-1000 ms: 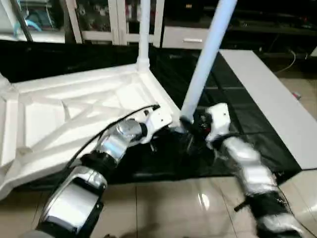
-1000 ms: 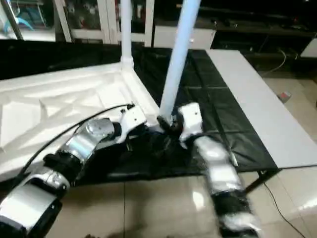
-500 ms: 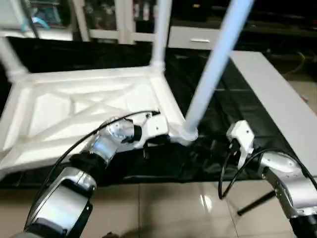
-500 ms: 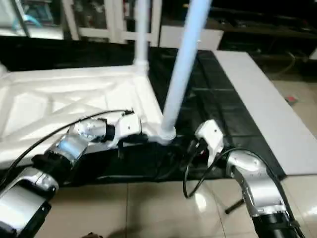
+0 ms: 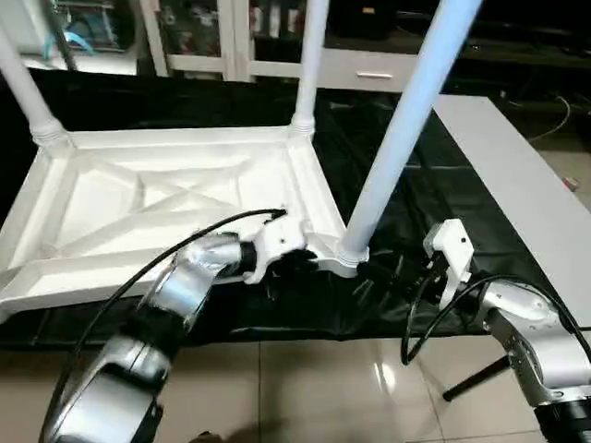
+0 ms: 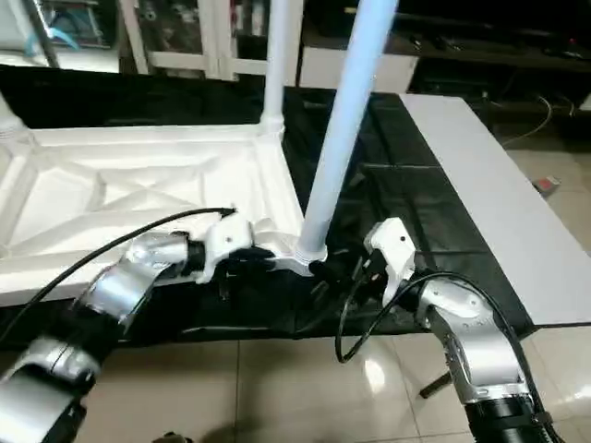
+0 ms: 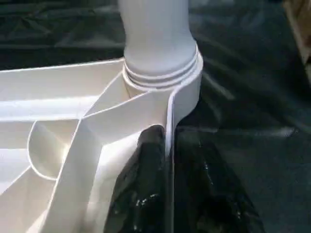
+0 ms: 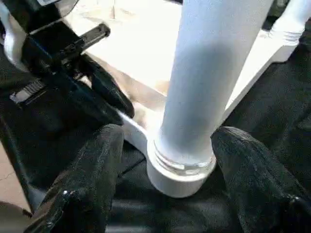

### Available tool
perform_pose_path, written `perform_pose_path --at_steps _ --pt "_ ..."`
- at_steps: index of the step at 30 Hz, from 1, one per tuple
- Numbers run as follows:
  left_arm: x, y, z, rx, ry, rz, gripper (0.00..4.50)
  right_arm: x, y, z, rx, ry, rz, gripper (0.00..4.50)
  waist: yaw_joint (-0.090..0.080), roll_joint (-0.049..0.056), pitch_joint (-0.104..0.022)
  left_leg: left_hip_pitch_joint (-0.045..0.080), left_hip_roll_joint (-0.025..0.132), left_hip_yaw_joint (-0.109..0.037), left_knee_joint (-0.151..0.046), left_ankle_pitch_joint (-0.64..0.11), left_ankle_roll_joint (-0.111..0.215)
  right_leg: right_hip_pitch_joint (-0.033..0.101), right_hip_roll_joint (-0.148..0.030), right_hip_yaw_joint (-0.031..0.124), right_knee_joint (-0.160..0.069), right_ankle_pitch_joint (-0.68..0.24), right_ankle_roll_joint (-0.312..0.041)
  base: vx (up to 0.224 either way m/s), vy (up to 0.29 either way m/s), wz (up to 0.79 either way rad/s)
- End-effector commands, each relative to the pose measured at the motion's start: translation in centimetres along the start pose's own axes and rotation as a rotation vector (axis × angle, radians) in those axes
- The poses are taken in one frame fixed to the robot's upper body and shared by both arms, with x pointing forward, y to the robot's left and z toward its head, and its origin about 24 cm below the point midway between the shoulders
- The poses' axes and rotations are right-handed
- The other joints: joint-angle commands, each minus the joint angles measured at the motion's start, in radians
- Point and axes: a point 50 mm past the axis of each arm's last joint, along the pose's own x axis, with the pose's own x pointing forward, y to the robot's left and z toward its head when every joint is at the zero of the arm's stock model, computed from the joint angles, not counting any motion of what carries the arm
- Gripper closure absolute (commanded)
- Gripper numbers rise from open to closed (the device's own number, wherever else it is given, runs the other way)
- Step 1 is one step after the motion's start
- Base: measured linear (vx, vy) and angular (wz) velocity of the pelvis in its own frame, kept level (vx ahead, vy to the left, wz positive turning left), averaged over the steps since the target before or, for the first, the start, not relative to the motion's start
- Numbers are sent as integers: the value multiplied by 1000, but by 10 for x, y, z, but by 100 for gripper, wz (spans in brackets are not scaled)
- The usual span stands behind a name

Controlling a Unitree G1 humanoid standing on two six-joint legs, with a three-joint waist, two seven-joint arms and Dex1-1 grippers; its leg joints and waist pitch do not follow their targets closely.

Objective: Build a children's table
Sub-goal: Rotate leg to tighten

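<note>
The tabletop (image 5: 166,208) lies upside down on the counter (image 5: 517,175), toward its left side, with one edge along the counter's front edge. A leg (image 5: 406,125) stands in the tabletop's front right corner socket, a second leg (image 5: 309,65) stands in the back right corner, and a third leg (image 5: 28,88) in the back left corner. The left gripper (image 5: 291,261) is at the tabletop's front rim, just left of the near leg, one finger on each side of this rim. The right gripper (image 5: 392,272) is just right of the same socket, its jaws on both sides of the leg's base without touching it
</note>
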Motion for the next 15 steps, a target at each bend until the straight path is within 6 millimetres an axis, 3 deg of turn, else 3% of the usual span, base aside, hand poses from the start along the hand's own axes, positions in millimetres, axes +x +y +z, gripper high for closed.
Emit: perform_pose_path --at_steps 1,5,6,7,8,10,12,15 --pt "-13 2 8 2 -49 5 343 -1 -1 7 0 -35 -19 134 -1 0 -60 7 20 7 -50 -152 87 51 -46 32 -53 -21 -239 0 0 0" --pt "-31 0 13 -41 -66 -55 315 -2 1 7 3 -37 -12 134 -2 2 -56 12 20 10 -51 -164 81 47 -44 33 -55 -47 -241 0 0 0" --pt "-48 -6 12 -52 -30 -152 295 -2 2 7 3 -36 0 134 -3 0 -53 11 18 11 -52 -178 77 45 -42 33 -59 -75 -234 0 0 0" --pt "-57 -10 11 -66 -14 -196 295 -3 3 7 9 -42 8 134 0 6 -51 13 21 8 -57 -188 66 45 -46 34 -57 -106 -228 0 0 0" --pt "-64 -11 10 -80 0 -226 281 -3 4 9 12 -50 20 134 -5 4 -47 13 19 9 -60 -208 55 42 -41 34 -58 -134 -219 0 0 0" --pt "-76 -12 10 -102 22 -248 268 -3 6 11 17 -64 46 134 -10 9 -45 16 18 10 -61 -240 41 38 -39 36 -62 -169 -210 0 0 0" --pt "-86 -13 8 -125 57 -251 249 -3 10 13 23 -72 73 134 -6 11 -44 22 19 12 -61 -247 32 34 -39 37 -62 -172 -208 0 0 0" --pt "-91 -14 6 -135 89 -255 223 -3 12 13 25 -71 92 134 -6 11 -44 19 17 11 -61 -240 29 36 -37 36 -61 -163 -202 0 0 0"
